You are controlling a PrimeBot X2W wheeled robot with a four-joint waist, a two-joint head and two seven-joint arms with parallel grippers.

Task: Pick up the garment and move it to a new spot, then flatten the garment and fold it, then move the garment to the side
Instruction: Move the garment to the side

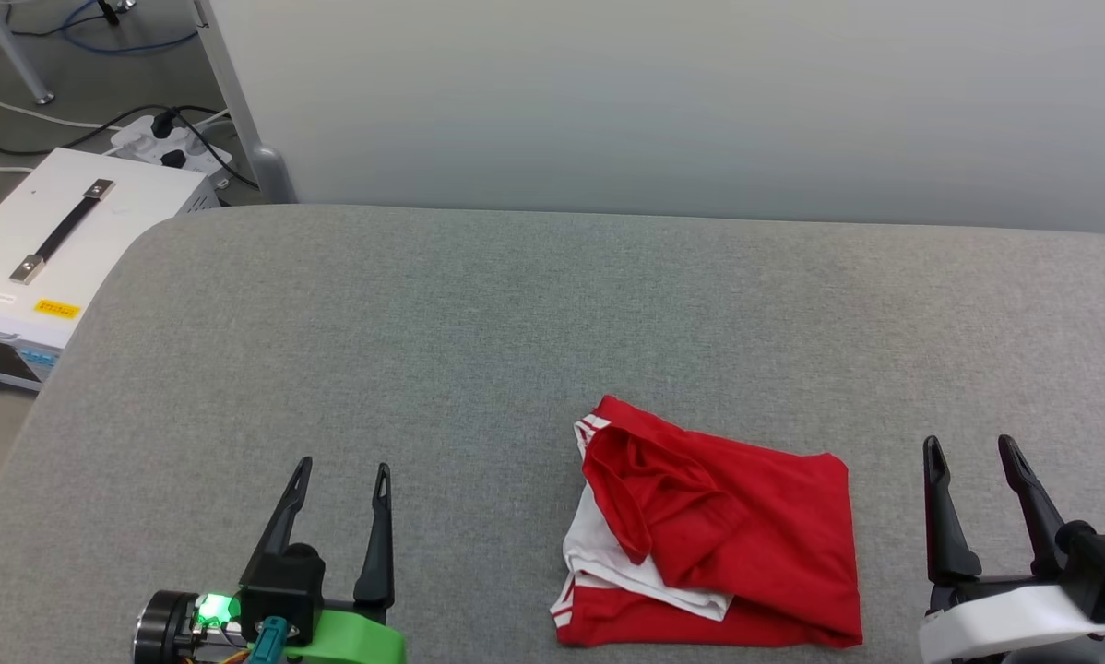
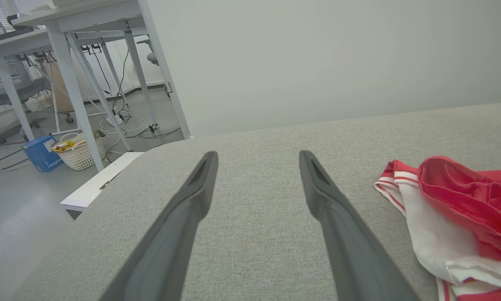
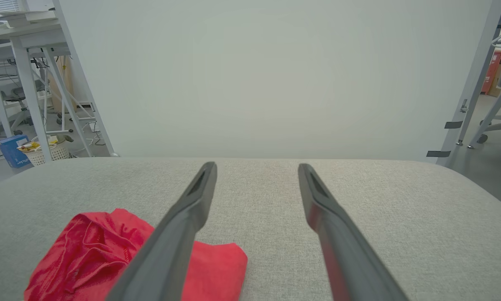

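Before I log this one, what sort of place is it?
Likely a lab or workshop: metal-legged workbenches, a power strip on the floor, and a white equipment box beside the grey padded table.

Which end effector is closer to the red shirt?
The right end effector, on the white mount: the garment lies just beside it, while the green-mounted left end effector stands farther off.

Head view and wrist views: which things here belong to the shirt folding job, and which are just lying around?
Job in hand:
- garment, red and white, bunched on the grey table
- left gripper, open
- right gripper, open

Just lying about, on the floor:
- white box with a strap handle
- power strip
- white basket
- blue box
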